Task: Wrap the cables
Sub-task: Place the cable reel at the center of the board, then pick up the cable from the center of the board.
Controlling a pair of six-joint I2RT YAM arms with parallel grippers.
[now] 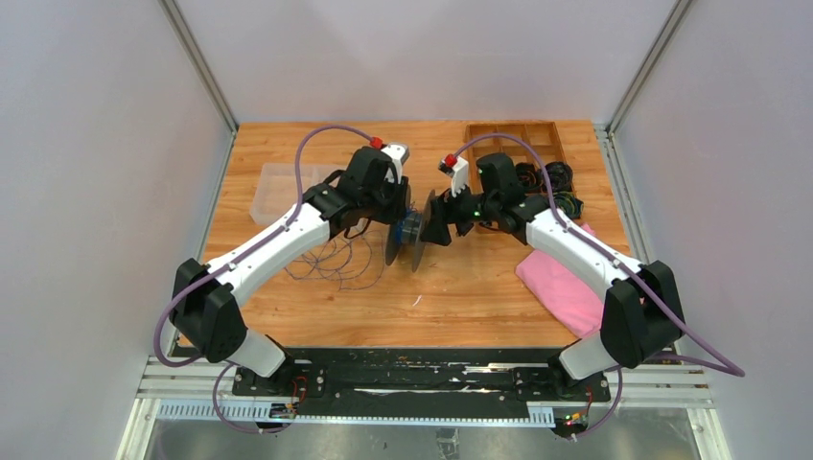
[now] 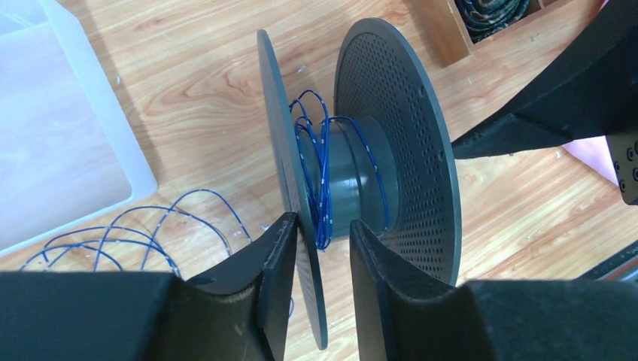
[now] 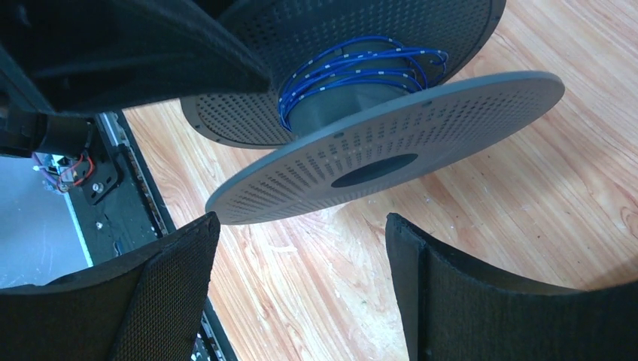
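Left hand [image 2: 325, 228]: open, fingers astride one flange of the spool [image 2: 391, 150].
Right hand [image 3: 301, 222]: wide open, facing spool.
Cables [image 2: 323, 173]: partly on hub, rest looped toward counter's [image 1: 479, 297] left edge.

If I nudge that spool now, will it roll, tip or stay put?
The spool appears to stand on its round flange rims, so a push along the table would probably roll it. Its flanges look thin and perforated, so it is likely light and easy to tip sideways. The cable lies loosely on the hub; a jolt may shed loops.
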